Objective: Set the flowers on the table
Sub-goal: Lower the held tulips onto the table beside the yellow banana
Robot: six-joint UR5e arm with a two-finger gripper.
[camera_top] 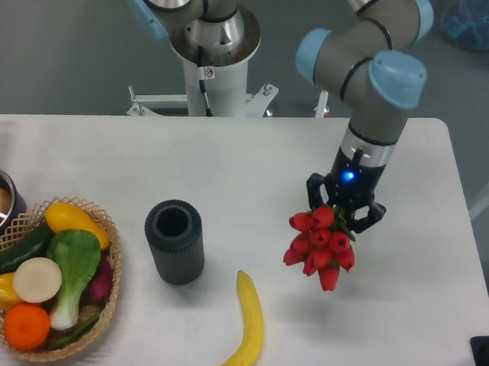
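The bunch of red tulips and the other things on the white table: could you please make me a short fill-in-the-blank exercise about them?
1. The robot's two-finger hand is shut on the bunch of red ______.
2. The yellow banana lies just to the right of the dark ribbed cylindrical ______.
3. The round orange fruit lies in the woven wicker ______.
4. All these things are above or on the large white ______.

Missing words: tulips; vase; basket; table.
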